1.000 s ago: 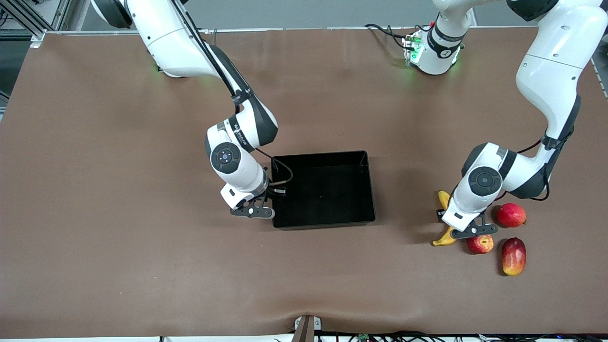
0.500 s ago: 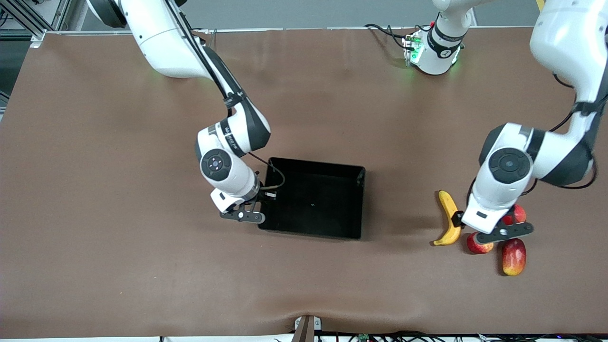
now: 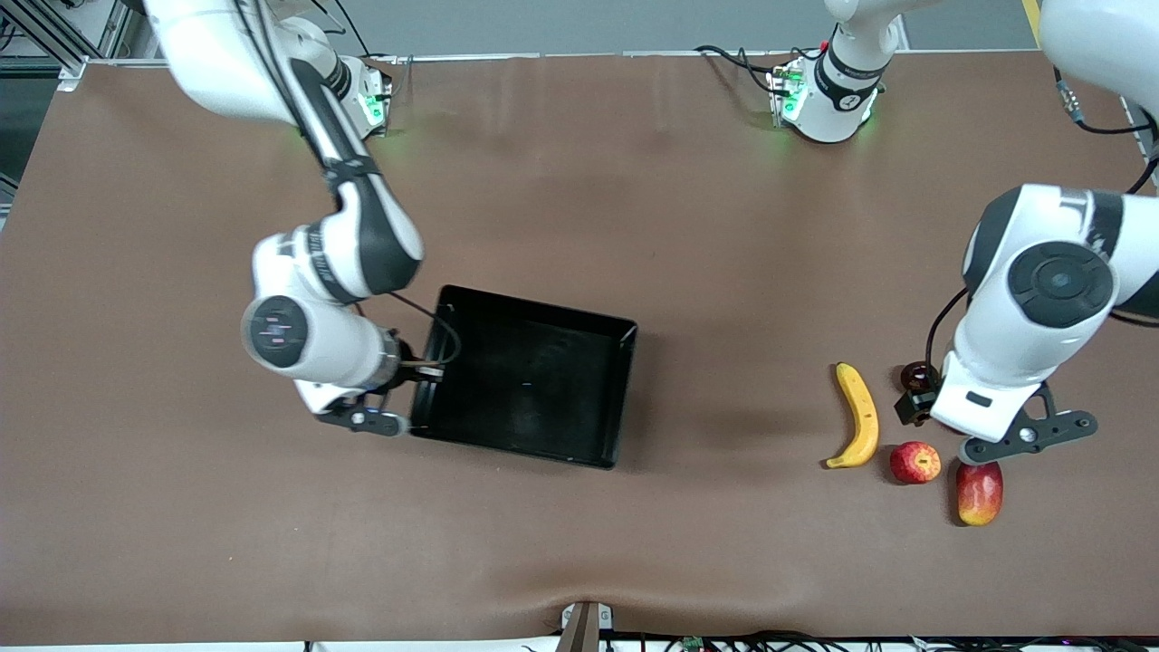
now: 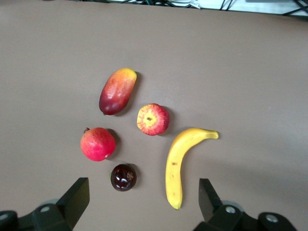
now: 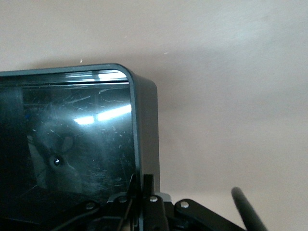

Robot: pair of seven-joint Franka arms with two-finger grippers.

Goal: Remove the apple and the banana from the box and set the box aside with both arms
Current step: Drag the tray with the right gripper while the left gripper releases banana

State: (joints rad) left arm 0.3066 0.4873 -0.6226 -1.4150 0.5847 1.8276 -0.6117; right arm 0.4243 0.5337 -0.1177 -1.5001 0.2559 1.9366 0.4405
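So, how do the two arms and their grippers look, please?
Both arms are glossy white with black joint bands and round dark grey end caps. The left gripper and right gripper have black fingers. Thin black cables run along each arm.

The black tray [image 3: 530, 385] is gripped at its wall by the right gripper [image 3: 398, 418], while the open left gripper [image 3: 1028, 435] is held over the tabletop [image 3: 181, 507] near the banana [image 3: 858, 426], apple [image 3: 914, 462] and mango [image 3: 979, 492].
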